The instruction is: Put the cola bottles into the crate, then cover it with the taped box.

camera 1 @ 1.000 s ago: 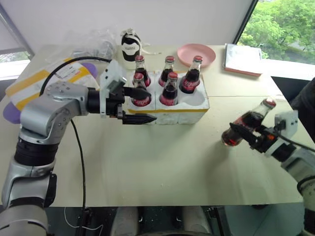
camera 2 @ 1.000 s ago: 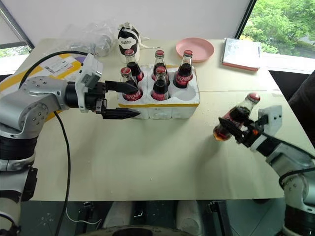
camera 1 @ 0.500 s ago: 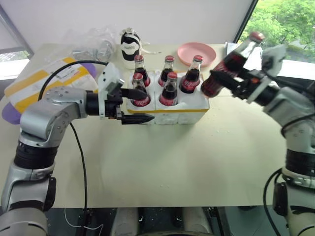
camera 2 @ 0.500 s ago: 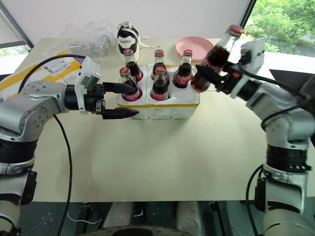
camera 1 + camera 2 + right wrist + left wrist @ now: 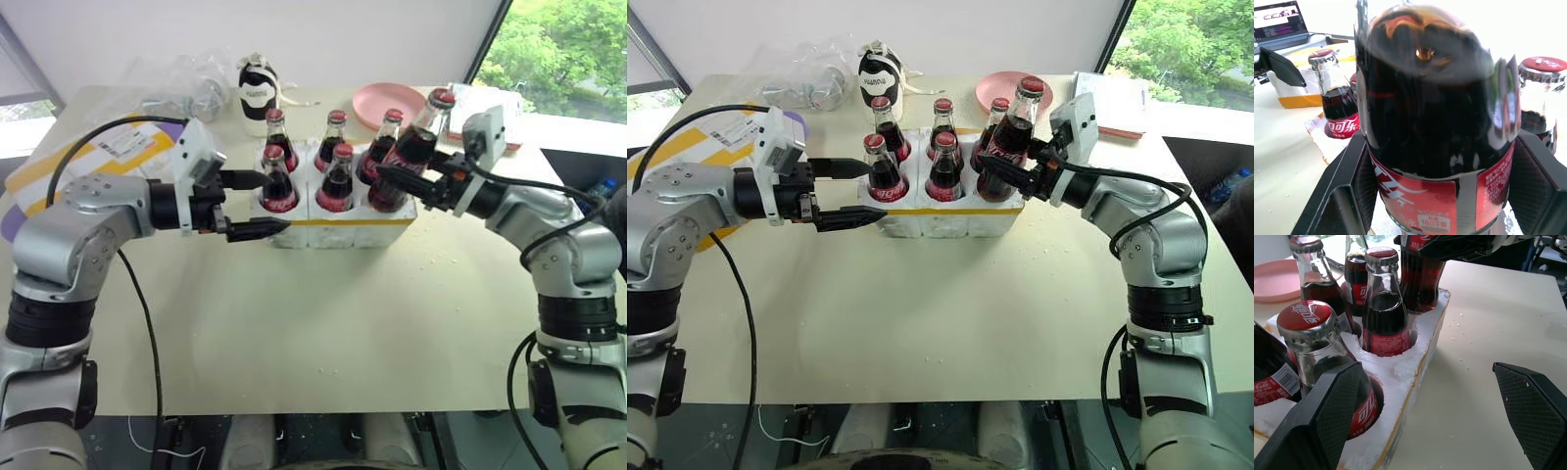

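Note:
The crate (image 5: 343, 227) stands mid-table with several cola bottles upright in its holes, among them the front-left one (image 5: 278, 183) and the back-right one (image 5: 384, 142). My right gripper (image 5: 394, 182) is shut on another cola bottle (image 5: 413, 149). That bottle is tilted, with its base at the crate's front-right hole, and its label shows between the pads in the right wrist view (image 5: 1435, 122). My left gripper (image 5: 272, 203) is open at the crate's front-left corner, one finger beside the front-left bottle (image 5: 1317, 333). The taped box (image 5: 59, 168) lies at the far left behind my left arm.
Behind the crate are a pink plate (image 5: 390, 103), a black-and-white bottle-like item (image 5: 257, 91) and crumpled clear plastic (image 5: 191, 90). A stack of papers (image 5: 511, 110) lies at the back right. White crumbs dot the table to the right of the crate.
My right gripper has carried its bottle from the table's right side up and leftward, then down to the crate's front-right hole. My left gripper has drifted slightly left, still open.

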Controlling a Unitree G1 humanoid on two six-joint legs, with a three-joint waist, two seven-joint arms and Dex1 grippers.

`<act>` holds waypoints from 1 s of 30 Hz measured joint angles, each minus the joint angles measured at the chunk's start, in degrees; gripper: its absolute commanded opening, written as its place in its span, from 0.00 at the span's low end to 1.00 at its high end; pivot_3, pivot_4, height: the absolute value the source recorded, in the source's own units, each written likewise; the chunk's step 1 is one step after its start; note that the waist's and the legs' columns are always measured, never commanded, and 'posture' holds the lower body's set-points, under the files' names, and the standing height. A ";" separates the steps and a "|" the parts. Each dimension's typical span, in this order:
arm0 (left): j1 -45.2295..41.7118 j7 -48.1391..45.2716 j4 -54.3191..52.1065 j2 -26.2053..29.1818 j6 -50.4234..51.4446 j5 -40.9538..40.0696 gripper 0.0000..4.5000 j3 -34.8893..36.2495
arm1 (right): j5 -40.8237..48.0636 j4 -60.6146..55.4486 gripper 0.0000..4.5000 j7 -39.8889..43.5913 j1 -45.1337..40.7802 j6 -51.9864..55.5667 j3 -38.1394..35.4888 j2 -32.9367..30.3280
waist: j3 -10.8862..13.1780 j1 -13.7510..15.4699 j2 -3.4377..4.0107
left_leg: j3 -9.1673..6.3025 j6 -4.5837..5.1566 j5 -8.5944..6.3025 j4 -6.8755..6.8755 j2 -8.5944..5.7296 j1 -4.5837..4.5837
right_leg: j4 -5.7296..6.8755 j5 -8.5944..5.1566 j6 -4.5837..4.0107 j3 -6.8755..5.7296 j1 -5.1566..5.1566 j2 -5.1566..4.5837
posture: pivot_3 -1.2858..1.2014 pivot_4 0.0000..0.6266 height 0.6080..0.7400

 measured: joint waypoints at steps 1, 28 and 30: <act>0.10 0.11 0.00 0.00 0.00 -0.19 1.00 0.03 | -0.66 0.01 0.62 0.22 -0.02 -0.51 0.51 0.00 | 0.00 -0.02 0.00 | 0.00 0.00 0.00 0.00 0.00 0.00 | 0.00 0.00 0.00 0.00 0.00 0.00 | 0.52 0.24 1.00; 5.49 11.26 -4.74 3.09 -1.83 1.41 1.00 10.15 | -7.70 -0.21 0.98 12.12 4.56 -0.83 -0.43 -14.73 | 0.00 0.10 -0.03 | -0.01 0.00 -0.01 -0.01 -0.01 0.05 | -0.03 0.00 0.00 -0.01 0.05 -0.03 | 0.52 0.24 1.00; 12.62 12.28 -7.47 7.74 -3.98 5.35 1.00 12.99 | -4.08 -1.59 0.98 14.19 4.49 1.96 -5.91 -19.17 | 0.01 -0.59 -0.02 | 0.00 0.00 -0.01 -0.11 0.02 0.05 | -0.02 -0.01 -0.02 -0.01 -0.03 -0.02 | 0.52 0.24 1.00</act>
